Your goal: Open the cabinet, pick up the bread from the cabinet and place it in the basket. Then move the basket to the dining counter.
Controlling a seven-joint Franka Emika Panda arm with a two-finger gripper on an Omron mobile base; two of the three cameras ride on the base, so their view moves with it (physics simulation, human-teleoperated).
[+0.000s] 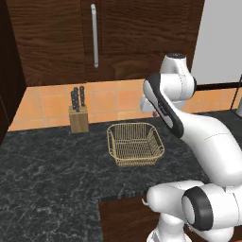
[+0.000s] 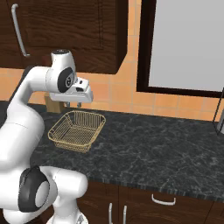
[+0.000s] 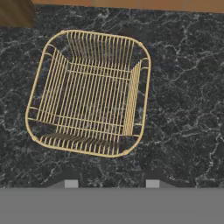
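Note:
The golden wire basket point(image 1: 135, 144) point(image 2: 77, 130) point(image 3: 89, 92) sits empty on the black speckled counter point(image 1: 47, 165). My gripper point(image 2: 72, 104) point(image 3: 111, 183) hangs above the basket's near edge and points straight down. Its fingertips point(image 3: 71, 183) stand apart with nothing between them. The dark wood cabinet point(image 1: 52, 38) point(image 2: 74, 30) on the wall behind is closed, its silver bar handle point(image 1: 95, 35) point(image 2: 18, 30) upright. The bread is hidden, and the dining counter is out of view.
A wooden knife block point(image 1: 79, 118) stands against the orange tiled wall to the left of the basket. A grey window panel point(image 2: 188, 43) fills the wall to the right. Low cabinet doors with small handles point(image 2: 162, 201) run under the counter's front edge.

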